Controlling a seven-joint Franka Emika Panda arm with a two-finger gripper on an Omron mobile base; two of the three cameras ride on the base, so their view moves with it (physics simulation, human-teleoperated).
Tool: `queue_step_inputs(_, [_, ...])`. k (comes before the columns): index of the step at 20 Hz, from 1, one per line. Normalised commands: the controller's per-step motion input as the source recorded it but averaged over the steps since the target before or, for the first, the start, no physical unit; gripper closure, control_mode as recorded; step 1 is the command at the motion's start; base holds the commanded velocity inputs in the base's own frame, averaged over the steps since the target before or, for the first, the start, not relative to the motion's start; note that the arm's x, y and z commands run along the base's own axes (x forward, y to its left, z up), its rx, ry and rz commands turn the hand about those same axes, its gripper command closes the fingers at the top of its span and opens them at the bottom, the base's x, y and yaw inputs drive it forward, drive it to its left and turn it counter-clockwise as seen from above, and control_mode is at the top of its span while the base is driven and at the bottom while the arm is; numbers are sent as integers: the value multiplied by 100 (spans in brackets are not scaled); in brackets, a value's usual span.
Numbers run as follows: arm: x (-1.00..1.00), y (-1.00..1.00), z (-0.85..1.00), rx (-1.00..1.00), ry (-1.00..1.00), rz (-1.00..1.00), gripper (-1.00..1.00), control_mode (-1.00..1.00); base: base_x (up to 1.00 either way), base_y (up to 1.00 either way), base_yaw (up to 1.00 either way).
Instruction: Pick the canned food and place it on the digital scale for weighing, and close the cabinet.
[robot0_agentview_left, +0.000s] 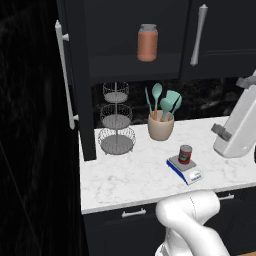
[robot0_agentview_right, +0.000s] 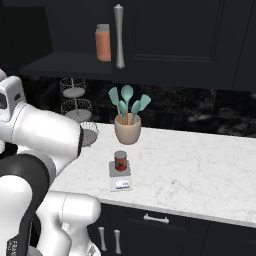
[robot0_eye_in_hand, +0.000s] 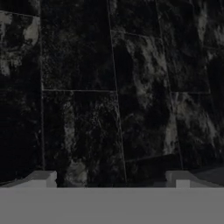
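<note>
While the canned food (robot0_agentview_left: 185, 154) stands upright on the digital scale (robot0_agentview_left: 184, 170) on the white counter (robot0_agentview_left: 135, 180), we see the cabinet (robot0_agentview_left: 75, 80) door swung open, and our gripper (robot0_eye_in_hand: 112, 183), its tips spread wide, holds nothing.

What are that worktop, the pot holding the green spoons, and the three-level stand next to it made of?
The worktop looks like polished white marble or an imitation, going by its grey veins. The pot seems to be matte beige ceramic or stoneware: smooth, plain, no shine. The three-level stand appears to be thin metal wire, its baskets see-through mesh around grey trays.
</note>
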Motion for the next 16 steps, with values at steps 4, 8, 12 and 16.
queue_step_inputs(4, [-84, 64, 0, 0, -10, 17, -100, -100, 0, 0, 0])
queue_step_inputs(8, [-43, 72, -4, -1, -13, 10, -100, -100, 0, 0, 0])
queue_step_inputs(12, [28, 80, -18, -6, -7, -4, -100, -100, 0, 0, 0])
queue_step_inputs(16, [40, 33, -9, -8, -2, -25, -100, -100, 0, 0, 0])
